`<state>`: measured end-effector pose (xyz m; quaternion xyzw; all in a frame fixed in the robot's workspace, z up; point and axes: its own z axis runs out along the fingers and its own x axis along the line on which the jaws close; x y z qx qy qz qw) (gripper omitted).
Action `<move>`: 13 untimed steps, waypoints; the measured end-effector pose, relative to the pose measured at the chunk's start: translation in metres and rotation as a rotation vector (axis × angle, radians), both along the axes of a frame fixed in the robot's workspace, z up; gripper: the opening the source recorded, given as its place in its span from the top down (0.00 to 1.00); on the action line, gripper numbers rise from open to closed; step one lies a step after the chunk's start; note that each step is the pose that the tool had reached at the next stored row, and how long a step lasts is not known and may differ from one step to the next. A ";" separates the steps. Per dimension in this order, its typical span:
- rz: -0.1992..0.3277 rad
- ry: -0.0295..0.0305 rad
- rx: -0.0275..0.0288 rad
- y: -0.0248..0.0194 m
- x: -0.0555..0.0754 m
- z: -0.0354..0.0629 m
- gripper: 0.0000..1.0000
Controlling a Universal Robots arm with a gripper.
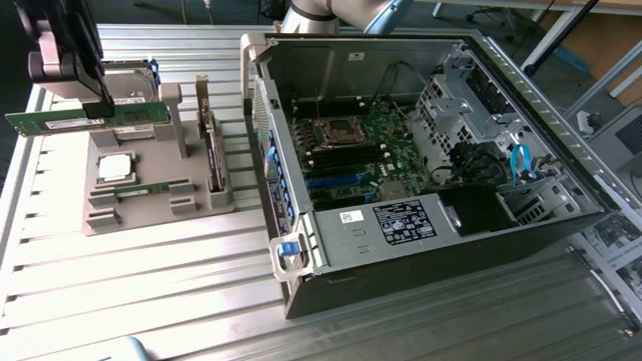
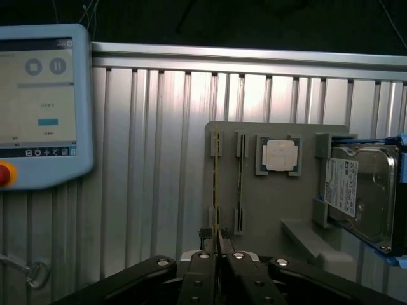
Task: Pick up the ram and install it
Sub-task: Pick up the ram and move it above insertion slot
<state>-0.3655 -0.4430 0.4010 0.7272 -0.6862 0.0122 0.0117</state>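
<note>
We see a ribbed metal counter (image 1: 150,286) with an open computer case (image 1: 422,278) lying on it at the exterior view's right, its motherboard (image 1: 371,143) exposed. Close beside the case, at the exterior view's left, a grey holder (image 1: 140,214) sits on the counter. In the wrist view a pendant (image 2: 38,101) with a screen lies beside the holder. The gripper (image 1: 101,113) hangs above the holder, its jaws pinching the ram (image 1: 50,122) near the middle. The stick is level and long side up, in the air above the holder. A hard drive (image 1: 131,86) stands at the holder's far end, behind the ram. A processor (image 1: 116,167) rests in the holder's middle.
</note>
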 end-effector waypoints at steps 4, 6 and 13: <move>0.000 0.0000 0.0000 0.0000 0.000 0.0015 0.87; 0.000 0.0000 0.0000 0.0000 0.000 0.0021 0.87; 0.000 0.0000 -0.0001 0.0000 0.000 0.0046 0.87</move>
